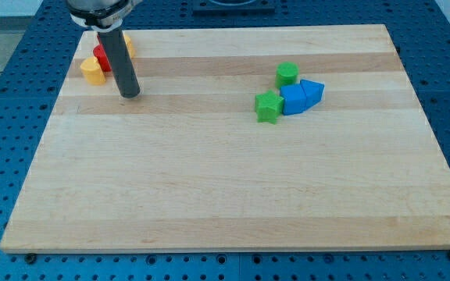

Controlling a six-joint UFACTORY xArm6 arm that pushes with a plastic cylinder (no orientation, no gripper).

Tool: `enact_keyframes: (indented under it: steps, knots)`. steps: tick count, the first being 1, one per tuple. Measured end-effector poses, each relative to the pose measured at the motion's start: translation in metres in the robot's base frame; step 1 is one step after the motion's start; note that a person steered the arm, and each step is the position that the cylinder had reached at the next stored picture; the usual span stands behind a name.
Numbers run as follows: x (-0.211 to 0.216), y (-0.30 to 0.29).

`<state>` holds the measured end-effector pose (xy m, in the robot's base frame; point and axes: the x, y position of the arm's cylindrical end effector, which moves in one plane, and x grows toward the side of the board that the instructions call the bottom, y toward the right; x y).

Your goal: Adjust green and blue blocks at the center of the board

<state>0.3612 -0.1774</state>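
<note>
A green star-shaped block (268, 107) lies right of the board's centre, touching a blue cube (293, 100) on its right. A blue triangular block (312, 92) sits against the cube's right side. A green round-cornered block (287, 74) stands just above them, slightly apart. My tip (130, 94) rests on the board near the view's top left, far to the left of these blocks.
A yellow block (93, 71), a red block (101, 58) and another yellow block (127, 45) cluster at the top left corner, just up and left of my tip, partly hidden by the rod. The wooden board (233, 195) lies on a blue perforated table.
</note>
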Motion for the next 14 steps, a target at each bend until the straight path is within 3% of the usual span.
enact_keyframes:
  steps: [1,2,3,5,7,8,9,10,11,12,14]
  knots:
    - [-0.007,0.062]
    - [-0.054,0.160]
    - [-0.082,0.170]
    - [-0.106,0.274]
    - [-0.014,0.257]
    - [-0.048,0.260]
    - [-0.065,0.320]
    - [-0.042,0.360]
    - [-0.023,0.327]
    - [-0.031,0.321]
    - [0.032,0.314]
